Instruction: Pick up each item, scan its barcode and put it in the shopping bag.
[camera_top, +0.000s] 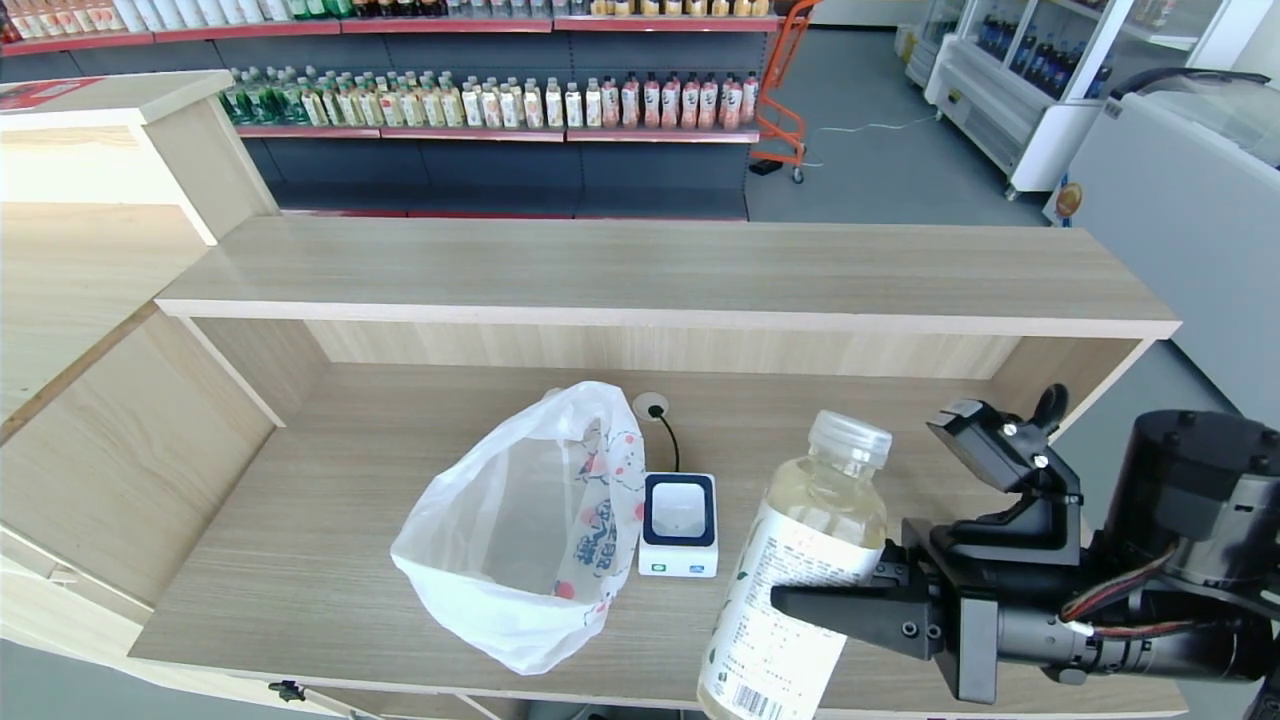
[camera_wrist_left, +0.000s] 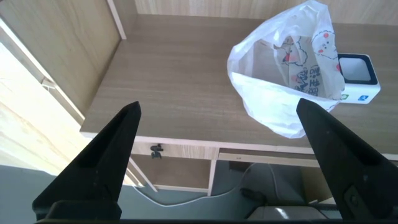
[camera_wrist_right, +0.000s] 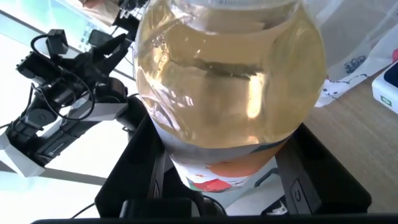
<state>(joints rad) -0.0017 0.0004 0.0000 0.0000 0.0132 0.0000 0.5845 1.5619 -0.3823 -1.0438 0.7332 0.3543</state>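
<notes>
A clear bottle (camera_top: 800, 570) of pale yellow drink with a white label and white cap is held in the air at the counter's front right, tilted, with its barcode near the lower end. My right gripper (camera_top: 850, 600) is shut on the bottle (camera_wrist_right: 230, 99) around its labelled body. The white scanner (camera_top: 679, 524) sits on the counter just left of the bottle. A white plastic shopping bag (camera_top: 535, 530) stands open left of the scanner. My left gripper (camera_wrist_left: 217, 162) is open, hanging off the counter's front edge, with the bag (camera_wrist_left: 286, 68) and scanner (camera_wrist_left: 357, 74) beyond it.
The wooden counter (camera_top: 330, 520) has a raised back shelf (camera_top: 660, 270) and side walls. A cable hole (camera_top: 651, 406) with a black cord lies behind the scanner. Bare counter lies left of the bag. Store shelves of bottles (camera_top: 490, 100) and freezers (camera_top: 1180, 170) stand behind.
</notes>
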